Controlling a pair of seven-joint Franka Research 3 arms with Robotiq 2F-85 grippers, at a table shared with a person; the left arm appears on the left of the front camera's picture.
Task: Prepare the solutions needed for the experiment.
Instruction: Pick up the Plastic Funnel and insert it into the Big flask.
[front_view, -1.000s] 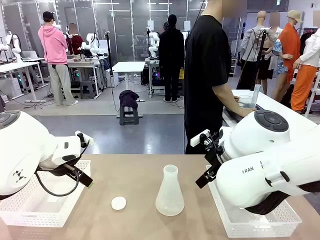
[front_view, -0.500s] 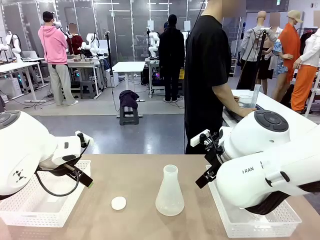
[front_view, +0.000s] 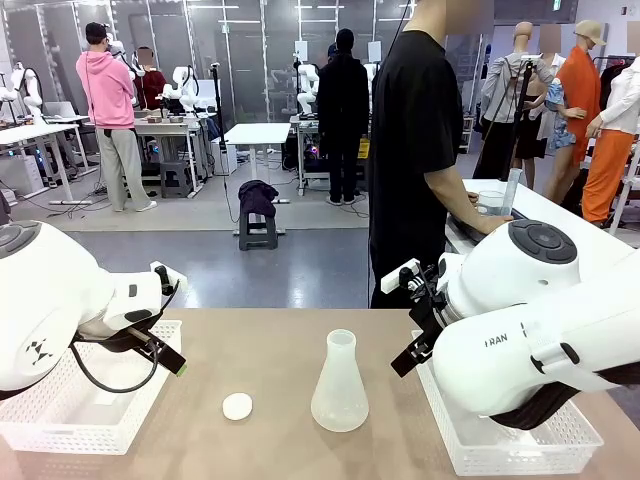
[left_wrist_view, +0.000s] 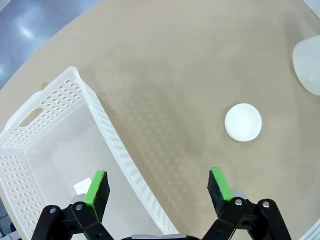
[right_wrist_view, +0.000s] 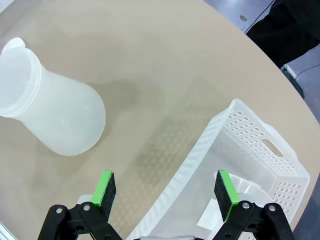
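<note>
A frosted conical flask (front_view: 339, 385) stands upright mid-table, its mouth open, and I can make out no liquid in it; the solutions are out of view. A small white round stopper (front_view: 237, 406) lies on the table left of it. My left gripper (left_wrist_view: 158, 186) hangs open over the long wall of the left basket (left_wrist_view: 112, 145), with the stopper (left_wrist_view: 243, 122) ahead and the flask's base (left_wrist_view: 310, 65) at the picture's edge. Over the table and the rim of the right basket (right_wrist_view: 260, 145), my right gripper (right_wrist_view: 166, 187) is open and holds nothing; the flask (right_wrist_view: 47, 112) stands well ahead.
White perforated baskets sit at the table's left (front_view: 80, 405) and right (front_view: 510, 445). A person in black (front_view: 415, 150) stands at the far side, turned to a side table with a beaker (front_view: 490, 203) and a tall cylinder (front_view: 513, 190).
</note>
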